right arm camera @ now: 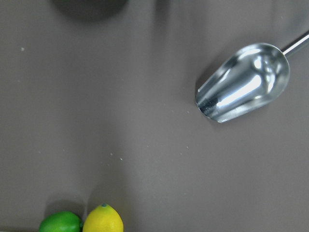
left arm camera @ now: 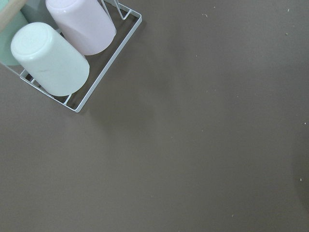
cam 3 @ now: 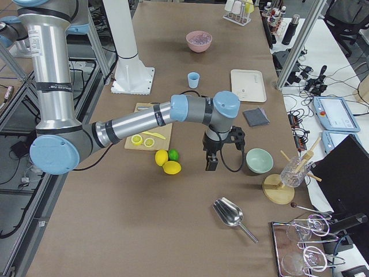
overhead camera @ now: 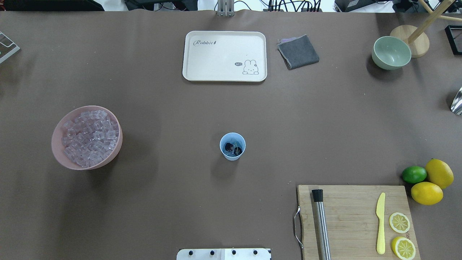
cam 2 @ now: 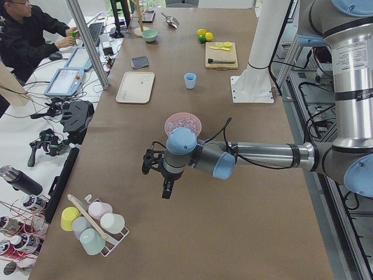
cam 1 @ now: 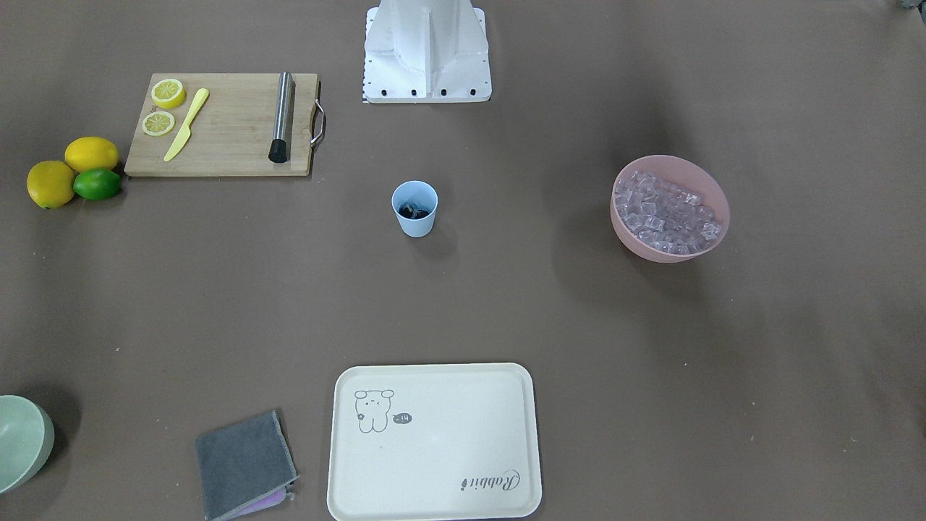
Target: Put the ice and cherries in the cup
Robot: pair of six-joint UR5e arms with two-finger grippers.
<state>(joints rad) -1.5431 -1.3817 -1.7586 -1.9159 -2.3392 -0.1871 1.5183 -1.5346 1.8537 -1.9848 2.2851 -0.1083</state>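
Note:
The light-blue cup (overhead camera: pixel 232 146) stands upright mid-table, also in the front view (cam 1: pixel 414 208). The dark cherries (overhead camera: pixel 232 148) lie inside it with something pale beneath them. The ice (overhead camera: pixel 88 137) fills a pink bowl (overhead camera: pixel 72 165) on the robot's left, on the right in the front view (cam 1: pixel 665 213). My left gripper (cam 2: pixel 166 189) hangs over bare table beyond the pink bowl, near a cup rack. My right gripper (cam 3: pixel 210 163) hangs between the lemons and the green bowl. Both show only in the side views, so I cannot tell if they are open or shut.
A metal scoop (right arm camera: pixel 244 82) lies below the right wrist, with a lime (right arm camera: pixel 60 223) and a lemon (right arm camera: pixel 103 220) nearby. A cutting board (overhead camera: pixel 353 216) holds a muddler, knife and lemon slices. A cream tray (overhead camera: pixel 223 54), grey cloth (overhead camera: pixel 298 51) and green bowl (overhead camera: pixel 391 52) sit far. A cup rack (left arm camera: pixel 63 53) is under the left wrist.

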